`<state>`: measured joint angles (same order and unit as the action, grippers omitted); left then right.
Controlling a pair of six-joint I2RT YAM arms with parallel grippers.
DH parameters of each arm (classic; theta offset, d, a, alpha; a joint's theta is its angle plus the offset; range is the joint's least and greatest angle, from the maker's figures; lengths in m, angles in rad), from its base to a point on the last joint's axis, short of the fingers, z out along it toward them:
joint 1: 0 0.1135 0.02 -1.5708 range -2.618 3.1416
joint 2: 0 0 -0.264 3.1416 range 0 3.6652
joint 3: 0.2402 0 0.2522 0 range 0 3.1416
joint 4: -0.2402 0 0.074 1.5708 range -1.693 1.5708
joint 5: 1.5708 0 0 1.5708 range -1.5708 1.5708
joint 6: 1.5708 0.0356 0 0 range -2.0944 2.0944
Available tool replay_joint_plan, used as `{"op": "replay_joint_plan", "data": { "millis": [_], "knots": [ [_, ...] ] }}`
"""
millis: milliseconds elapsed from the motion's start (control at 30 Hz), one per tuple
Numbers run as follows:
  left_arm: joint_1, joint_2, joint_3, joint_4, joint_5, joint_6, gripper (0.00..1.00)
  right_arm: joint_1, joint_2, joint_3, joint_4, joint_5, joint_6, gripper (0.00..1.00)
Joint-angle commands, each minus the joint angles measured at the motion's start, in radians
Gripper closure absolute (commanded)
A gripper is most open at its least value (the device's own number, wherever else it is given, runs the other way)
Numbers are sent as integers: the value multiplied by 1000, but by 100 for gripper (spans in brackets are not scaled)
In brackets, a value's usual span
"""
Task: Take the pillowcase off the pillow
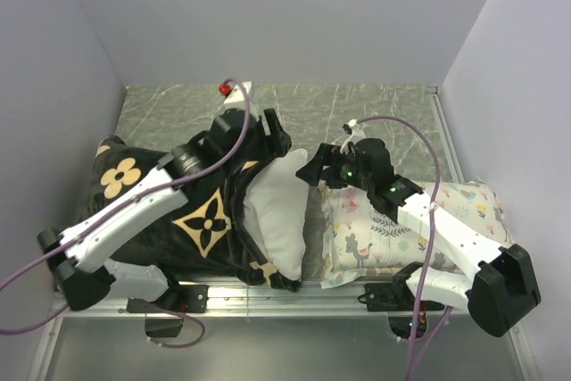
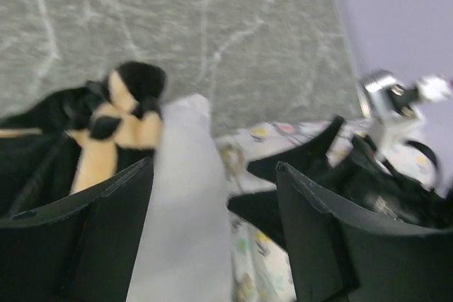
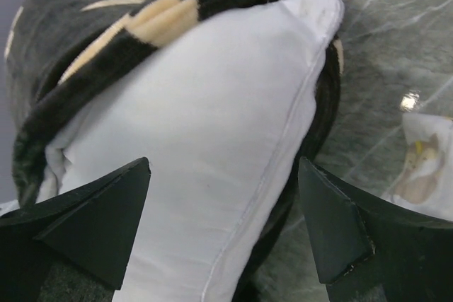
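Note:
The black plush pillowcase [image 1: 143, 198] with tan flower motifs lies at the left. The plain white pillow [image 1: 281, 207] sticks out of its right-hand opening. My left gripper [image 1: 272, 138] reaches over the pillowcase to the pillow's far corner. In the left wrist view it [image 2: 216, 182] is open, with the pillow's white edge [image 2: 184, 203] between its jaws and bunched black-and-tan pillowcase fabric [image 2: 124, 107] beyond. My right gripper [image 1: 314, 169] hovers at the pillow's right edge. In the right wrist view it [image 3: 223, 171] is open and straddles the pillow [image 3: 212, 118], with the pillowcase [image 3: 99, 47] behind it.
A smaller white pillow with pastel animal-and-plant print [image 1: 401, 220] lies at the right under the right arm, also seen in the left wrist view [image 2: 262, 252]. The small red-and-white part above the marbled grey table [image 1: 375, 109] belongs to my left wrist. Walls enclose three sides.

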<state>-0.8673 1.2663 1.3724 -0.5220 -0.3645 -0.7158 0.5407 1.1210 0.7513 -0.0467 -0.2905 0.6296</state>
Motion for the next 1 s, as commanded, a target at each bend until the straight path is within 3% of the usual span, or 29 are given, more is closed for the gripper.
{"op": "replay_joint_plan", "data": {
  "millis": [0, 200, 400, 467, 500, 567, 600, 633, 700, 767, 967],
  "knots": [
    [63, 129, 103, -119, 5, 111, 24, 7, 57, 36, 117, -36, 56, 7],
    [149, 306, 188, -194, 127, 223, 24, 7, 174, 23, 244, -104, 111, 3],
    [180, 396, 149, -188, 128, 242, 28, 22, 289, 11, 338, -134, 151, 5],
    [188, 400, 126, -174, 137, 239, 33, 28, 315, 11, 349, -141, 154, 15],
    [189, 400, 123, -164, 139, 237, 41, 30, 321, 13, 350, -142, 153, 20],
    [198, 400, 122, -164, 128, 233, 56, 33, 332, 23, 335, -130, 145, 51],
    [203, 404, 126, -168, 101, 230, 72, 33, 330, 29, 321, -124, 137, 65],
    [208, 406, 131, -179, 89, 225, 78, 33, 330, 37, 289, -116, 130, 83],
    [232, 397, 140, -184, 63, 217, 95, 36, 321, 56, 265, -95, 113, 98],
    [261, 386, 151, -185, 44, 208, 100, 34, 294, 72, 219, -50, 98, 100],
    [378, 329, 155, -174, -16, 194, 99, 28, 154, 160, 27, 94, 19, 100]
  ]
}}
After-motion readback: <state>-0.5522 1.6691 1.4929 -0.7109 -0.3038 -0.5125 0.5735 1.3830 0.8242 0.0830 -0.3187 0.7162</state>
